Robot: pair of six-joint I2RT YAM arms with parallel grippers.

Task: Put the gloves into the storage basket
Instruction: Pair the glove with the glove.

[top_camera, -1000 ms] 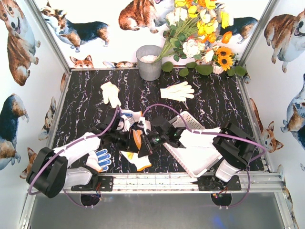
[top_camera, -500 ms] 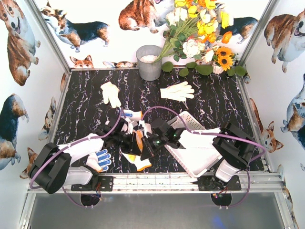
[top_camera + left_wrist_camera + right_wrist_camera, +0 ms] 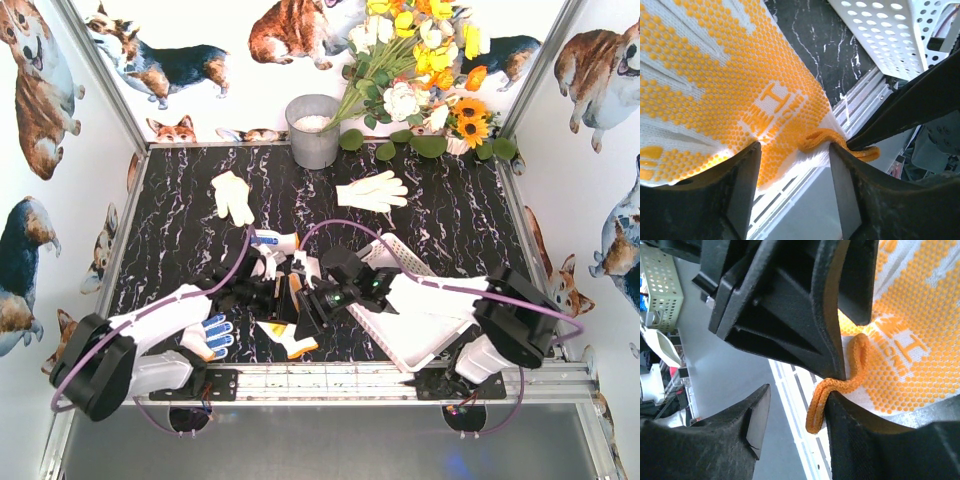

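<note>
**Glove Handover at Centre of Surface**

**Top external view.** The left claw (image 3: 278, 296) and right claw (image 3: 308, 312) meet just left of the storage basket (image 3: 403, 258). Over the last second the right arm's elbow has swung out toward the near right corner. The left arm's elbow has dropped toward the near left. The claws have stayed together. The yellow-palmed glove (image 3: 285, 338) trails on the surface below them, outside the basket. This reads as a handover in progress, with delivery not yet made.

Four other gloves lie on the surface:
- the blue-dotted glove (image 3: 212, 333), beside the left arm;
- the blue-cuffed glove (image 3: 272, 240), just behind the claws;
- the white glove (image 3: 232, 195) and the cream glove (image 3: 372, 190), well apart toward the grey bucket (image 3: 313, 130).

The right forearm crosses over the basket and is likely to obstruct a drop.

**Left wrist view.** The left claw's fingers stand apart at the glove's cuff end, and the glove shows beyond them. The orange cuff (image 3: 825, 139) folds against one finger, and a right-claw finger (image 3: 910, 105) touches it.

**Right wrist view.** The right claw's fingers stand apart. The cuff loop rests against one of them, unclamped.
</note>
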